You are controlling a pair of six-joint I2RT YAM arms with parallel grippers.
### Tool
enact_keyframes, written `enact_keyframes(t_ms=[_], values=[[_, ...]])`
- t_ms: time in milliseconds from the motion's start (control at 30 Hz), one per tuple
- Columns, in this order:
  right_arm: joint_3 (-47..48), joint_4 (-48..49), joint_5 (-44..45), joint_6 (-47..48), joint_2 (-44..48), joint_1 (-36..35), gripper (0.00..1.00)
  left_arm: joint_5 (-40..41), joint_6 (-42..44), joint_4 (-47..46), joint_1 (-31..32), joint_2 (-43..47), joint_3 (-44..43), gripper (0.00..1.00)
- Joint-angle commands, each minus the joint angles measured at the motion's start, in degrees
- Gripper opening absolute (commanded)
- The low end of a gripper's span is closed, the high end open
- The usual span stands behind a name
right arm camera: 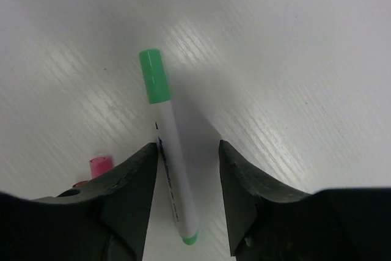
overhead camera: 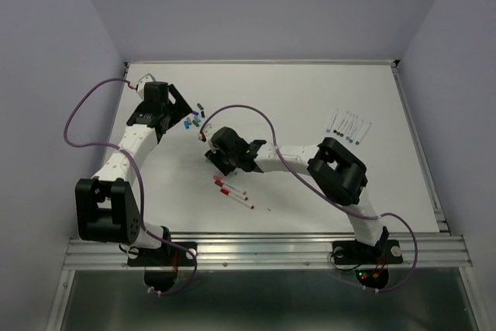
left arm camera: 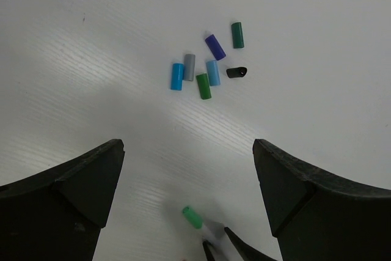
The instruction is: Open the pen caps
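Quick look from my remote seat
Top view: loose caps [overhead camera: 194, 120] lie far left beside my left claw [overhead camera: 178, 111]; more pens [overhead camera: 350, 125] far right. Left wrist: that claw's wide open, holding nothing. Right wrist: right claw [right arm camera: 188, 146] half open around a pen [right arm camera: 173, 175], green cap [right arm camera: 152, 76] on, not clamped.

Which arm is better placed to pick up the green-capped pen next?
Right. The green-capped pen lies between the right fingers, which straddle its barrel. The left fingers hang wide open above the loose caps, not around the pen.
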State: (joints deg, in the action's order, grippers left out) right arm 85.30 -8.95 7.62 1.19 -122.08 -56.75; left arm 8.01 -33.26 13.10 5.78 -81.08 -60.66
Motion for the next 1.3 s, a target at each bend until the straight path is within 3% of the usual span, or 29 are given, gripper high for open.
enact_keyframes(t_ms=[0,167,267,333,467,633,867,1133,1233,1267], values=[[0.31,-1.16,3.99,0.04,-1.32,0.06,0.38,0.25,0.91,-1.15,-0.42,1.98,0.37,0.99],[0.13,-1.24,2.58,0.22,-0.62,0.76,0.2,-0.1,0.74,-1.06,-0.42,2.15,0.28,0.99],[0.13,-1.07,0.3,-0.39,1.05,2.51,0.03,-0.97,0.82,-0.89,-0.42,2.24,0.2,0.99],[0.05,-0.98,-1.72,-0.93,2.01,3.75,0.01,-1.77,0.91,-1.06,-0.42,2.42,0.2,0.99],[-1.54,1.39,-1.46,0.74,5.09,6.3,0.01,-7.38,0.91,-3.25,-0.42,2.5,0.46,0.99],[-2.94,2.36,-12.25,-0.04,10.02,13.85,0.01,-19.69,1.35,-10.02,1.59,1.63,1.51,0.99],[-11.99,11.05,-20.89,-5.75,20.99,16.85,0.01,-28.21,0.21,-17.14,11.08,-3.03,-2.17,0.99],[-14.54,13.52,-19.48,-7.87,26.27,17.38,0.01,-28.49,-1.55,-18.81,16.28,-9.35,-7.71,0.96],[-15.16,13.78,-20.01,-7.7,27.33,17.38,0.01,-28.31,-2.34,-19.69,17.24,-10.15,-8.15,0.88],[-15.33,13.78,-19.92,-7.7,27.42,17.9,0.01,-28.4,-2.51,-19.78,17.51,-10.24,-8.24,0.81]])
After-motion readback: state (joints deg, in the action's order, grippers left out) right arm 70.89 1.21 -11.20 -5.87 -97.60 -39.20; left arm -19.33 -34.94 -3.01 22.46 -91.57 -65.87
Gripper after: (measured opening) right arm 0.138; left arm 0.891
